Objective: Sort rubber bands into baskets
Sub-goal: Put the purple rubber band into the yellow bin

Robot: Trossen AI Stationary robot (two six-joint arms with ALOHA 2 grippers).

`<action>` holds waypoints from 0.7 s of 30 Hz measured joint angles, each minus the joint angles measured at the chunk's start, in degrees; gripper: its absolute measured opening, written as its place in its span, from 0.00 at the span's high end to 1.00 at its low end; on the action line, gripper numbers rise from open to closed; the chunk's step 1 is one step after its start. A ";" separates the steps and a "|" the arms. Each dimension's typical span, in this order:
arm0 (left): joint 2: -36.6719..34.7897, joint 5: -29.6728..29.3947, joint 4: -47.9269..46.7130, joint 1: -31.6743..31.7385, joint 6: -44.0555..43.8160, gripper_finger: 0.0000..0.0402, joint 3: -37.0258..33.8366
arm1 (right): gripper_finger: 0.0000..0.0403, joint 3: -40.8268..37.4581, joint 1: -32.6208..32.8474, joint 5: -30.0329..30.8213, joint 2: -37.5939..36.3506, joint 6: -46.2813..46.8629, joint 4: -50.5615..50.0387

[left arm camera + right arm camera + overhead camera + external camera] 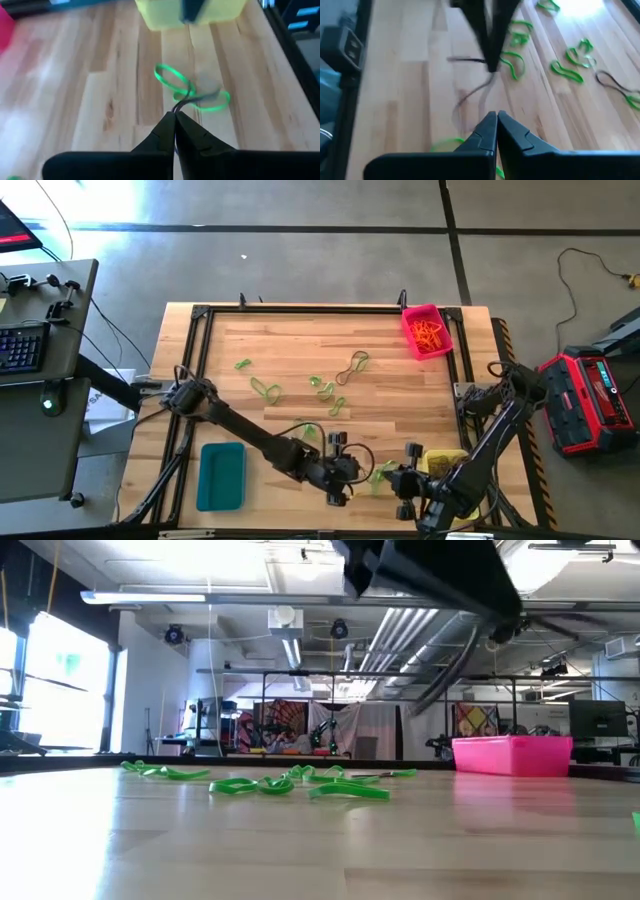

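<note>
The left gripper (174, 116), at the table's near middle, is pinched shut on a thin dark rubber band (192, 100) above a green loop (172, 80). The right gripper (497, 118), fingers pressed together, is held just right of it, beside the yellow plastic basket (447, 463). The pink basket (427, 330) sits far right, the teal one (221, 475) near left.

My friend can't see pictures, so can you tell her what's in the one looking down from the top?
Two dark robot arms reach over a wooden table, the left gripper and right gripper shut, close together near the front edge. Green bands and a dark band lie scattered mid-table. A pink basket holds orange bands; a teal basket and a yellow basket sit in front.
</note>
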 joint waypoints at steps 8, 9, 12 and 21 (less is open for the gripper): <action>-1.58 -2.98 1.23 -0.15 0.33 1.00 -0.02 | 1.00 0.00 -1.90 1.86 0.00 -2.04 5.97; -1.86 -3.09 1.76 -0.15 0.49 1.00 -0.04 | 0.99 0.00 -2.46 1.67 0.00 -2.05 6.50; -2.55 -4.83 2.78 -0.15 1.09 1.00 0.02 | 0.95 0.00 -3.90 0.15 0.00 -2.08 6.98; -2.61 -6.29 2.75 -0.15 1.98 1.00 0.02 | 0.67 0.00 -6.36 -0.44 0.00 -1.61 7.73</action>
